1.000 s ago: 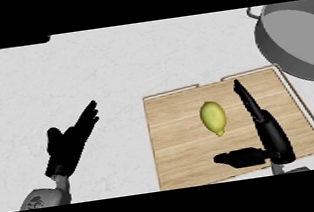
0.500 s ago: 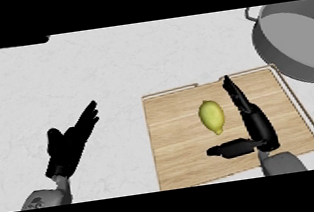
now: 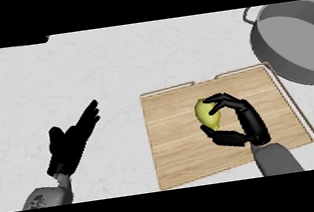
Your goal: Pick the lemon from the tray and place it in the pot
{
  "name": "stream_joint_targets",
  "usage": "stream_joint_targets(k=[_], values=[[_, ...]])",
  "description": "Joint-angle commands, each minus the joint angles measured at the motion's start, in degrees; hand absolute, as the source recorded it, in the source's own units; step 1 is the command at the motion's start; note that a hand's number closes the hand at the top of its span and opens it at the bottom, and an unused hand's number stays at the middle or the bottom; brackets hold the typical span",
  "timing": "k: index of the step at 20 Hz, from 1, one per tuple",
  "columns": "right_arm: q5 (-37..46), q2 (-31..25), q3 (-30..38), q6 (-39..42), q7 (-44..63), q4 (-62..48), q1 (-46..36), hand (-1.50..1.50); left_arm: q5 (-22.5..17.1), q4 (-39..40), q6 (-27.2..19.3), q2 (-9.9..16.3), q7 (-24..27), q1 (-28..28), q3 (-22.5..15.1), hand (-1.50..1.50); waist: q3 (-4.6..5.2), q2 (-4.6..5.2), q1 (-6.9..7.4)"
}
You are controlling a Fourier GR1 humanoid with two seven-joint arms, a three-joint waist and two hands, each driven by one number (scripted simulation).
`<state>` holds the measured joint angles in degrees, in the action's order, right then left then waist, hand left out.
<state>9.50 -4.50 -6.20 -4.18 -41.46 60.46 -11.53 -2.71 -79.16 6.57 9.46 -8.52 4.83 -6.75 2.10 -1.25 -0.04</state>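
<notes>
Head view: right hand [image 3: 243,125] curled round lemon [image 3: 206,112] on wooden tray [image 3: 181,150], white counter [image 3: 110,64]; left hand [image 3: 72,142] open.

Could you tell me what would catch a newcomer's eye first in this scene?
Probably the yellow lemon on the wooden tray at centre right, with the black right hand curled round it. Next, the big grey pot at upper right, and the open left hand resting at lower left.
</notes>
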Motion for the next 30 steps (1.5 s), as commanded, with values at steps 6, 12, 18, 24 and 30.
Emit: stream_joint_targets(k=[6, 12, 18, 24, 30], values=[[-1.25, 3.9, -0.29, -0.56, -8.26, -6.1, -1.81, 1.5, -0.39, 0.41, 1.49, 0.9, 0.98, -0.74, 0.72, 0.0, -2.16, 1.51, 1.14], [-11.28, -11.56, 13.1, 4.66, -7.9, -3.8, 6.74, 1.5, -0.48, -0.18, 0.01, 0.71, -0.14, -1.41, 1.64, 0.0, -2.19, 1.34, -1.63], [-17.54, -25.22, 23.1, 9.88, -0.56, -9.03, 9.54, 1.5, -0.14, -0.55, -0.92, 0.33, 0.55, -1.49, 1.89, 0.0, -2.28, 2.07, -3.34], [-21.23, -41.31, 31.44, 18.2, 2.09, -22.11, 5.75, 1.5, -0.13, -0.45, 0.31, -0.23, -0.33, -0.47, 0.55, 0.0, -2.42, 2.01, 0.48], [-14.56, -47.95, 31.0, 16.56, -6.58, -35.42, 0.74, 1.5, 1.11, 0.89, 0.09, -1.28, -0.17, 1.1, 0.11, 0.0, -2.28, 1.56, 0.9]])
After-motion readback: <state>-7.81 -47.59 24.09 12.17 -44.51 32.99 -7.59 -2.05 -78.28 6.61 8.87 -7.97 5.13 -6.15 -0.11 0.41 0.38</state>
